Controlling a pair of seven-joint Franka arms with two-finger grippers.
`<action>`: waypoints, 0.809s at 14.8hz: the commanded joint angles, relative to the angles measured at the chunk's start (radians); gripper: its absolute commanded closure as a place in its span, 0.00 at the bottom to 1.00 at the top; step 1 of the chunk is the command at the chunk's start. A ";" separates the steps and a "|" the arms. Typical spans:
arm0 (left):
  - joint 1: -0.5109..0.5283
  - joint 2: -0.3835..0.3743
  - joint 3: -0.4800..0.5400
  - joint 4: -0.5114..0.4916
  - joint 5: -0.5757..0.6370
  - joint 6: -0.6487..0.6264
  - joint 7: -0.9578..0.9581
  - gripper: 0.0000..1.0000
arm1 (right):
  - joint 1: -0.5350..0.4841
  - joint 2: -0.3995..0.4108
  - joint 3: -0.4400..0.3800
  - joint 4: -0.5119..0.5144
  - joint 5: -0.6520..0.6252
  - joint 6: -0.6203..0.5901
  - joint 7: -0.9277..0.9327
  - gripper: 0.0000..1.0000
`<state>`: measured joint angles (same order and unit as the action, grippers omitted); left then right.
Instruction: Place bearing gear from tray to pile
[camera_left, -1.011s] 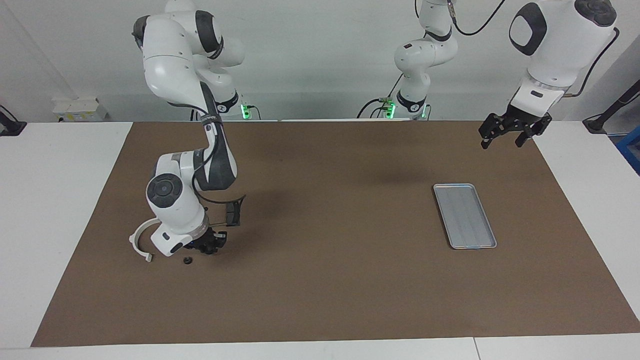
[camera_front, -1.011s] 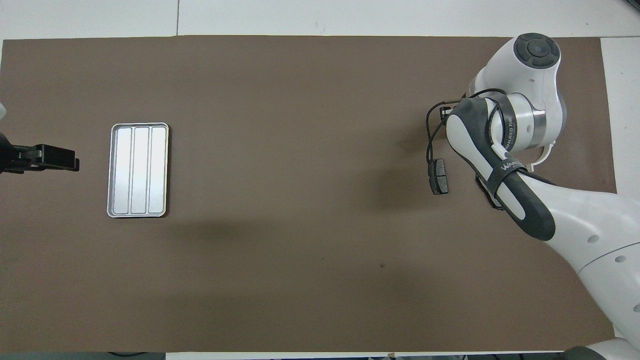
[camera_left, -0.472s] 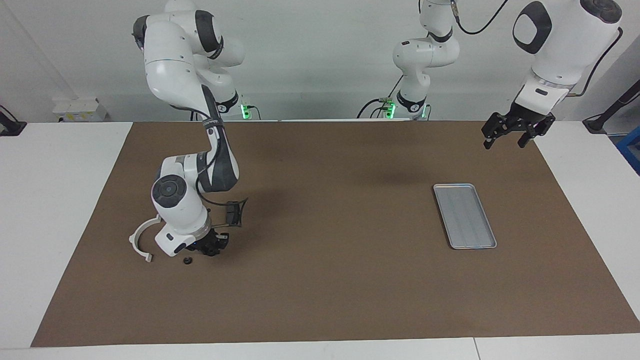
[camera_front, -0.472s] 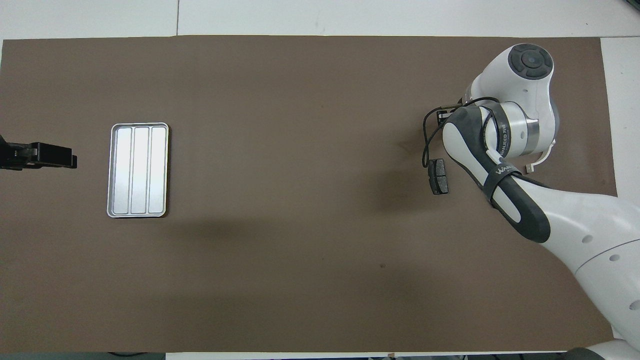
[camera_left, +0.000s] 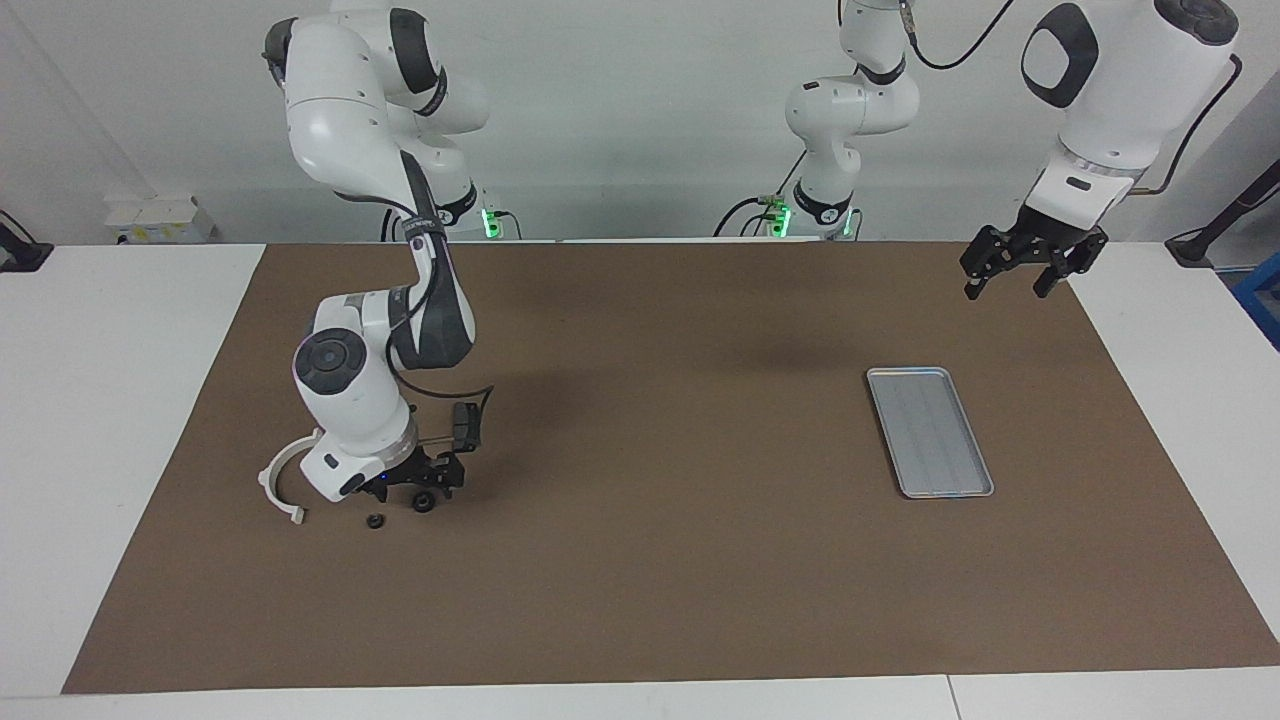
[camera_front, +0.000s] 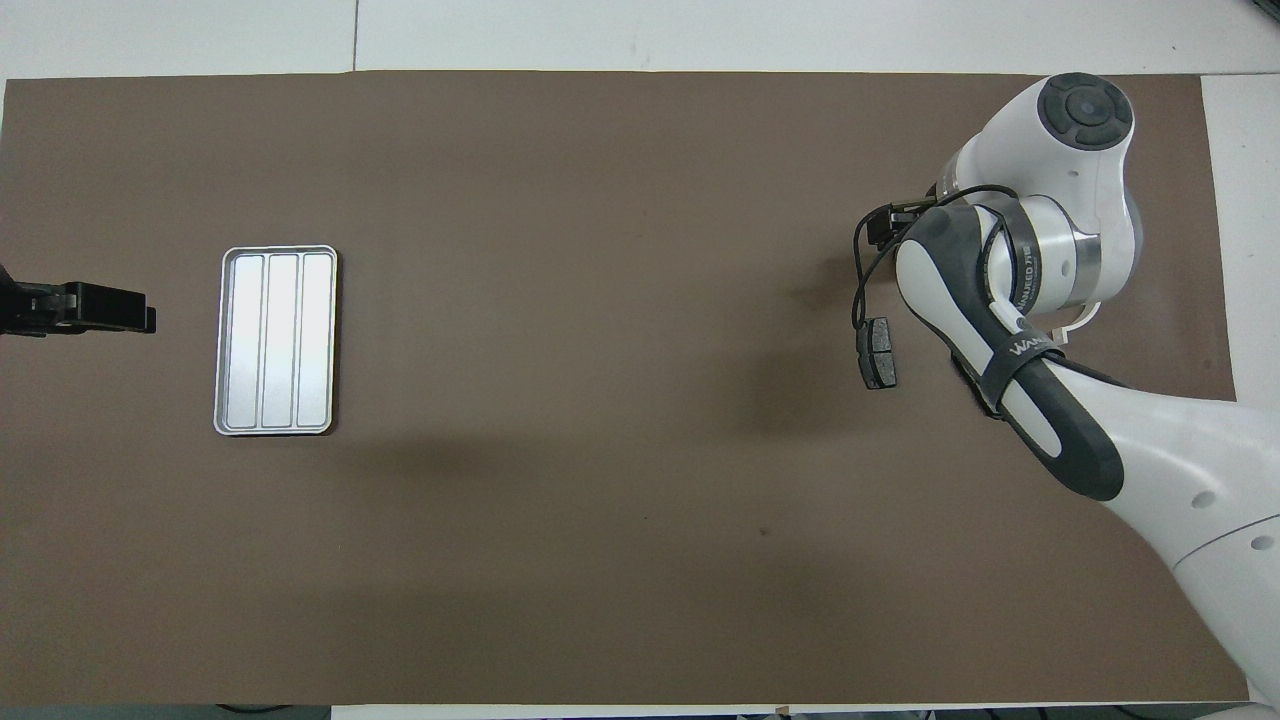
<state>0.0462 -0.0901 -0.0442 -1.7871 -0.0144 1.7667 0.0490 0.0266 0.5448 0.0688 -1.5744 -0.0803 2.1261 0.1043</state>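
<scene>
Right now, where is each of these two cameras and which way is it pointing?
Facing view: high across the table, looking back at the robots; only the right arm shows whole, the right gripper low over the pile, the left gripper raised near the mat's edge.
Overhead view: high above the robots' end, looking steeply down and forward; only the right arm's forearm, wrist and gripper and the left gripper show.
Both share the tray and one dark pad, half a turn apart.
</scene>
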 joint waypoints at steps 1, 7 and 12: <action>-0.011 0.004 0.015 -0.011 0.021 0.019 0.012 0.00 | -0.034 -0.048 0.012 -0.030 -0.015 -0.008 -0.001 0.00; -0.016 0.021 0.015 -0.002 0.021 0.022 0.012 0.00 | -0.036 -0.136 0.011 -0.033 -0.015 -0.093 -0.015 0.00; -0.019 0.038 0.015 0.018 0.021 0.019 0.012 0.00 | -0.028 -0.429 0.012 -0.163 0.034 -0.207 -0.012 0.00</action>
<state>0.0446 -0.0644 -0.0408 -1.7855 -0.0136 1.7764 0.0536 0.0055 0.2993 0.0715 -1.6031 -0.0759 1.9483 0.1042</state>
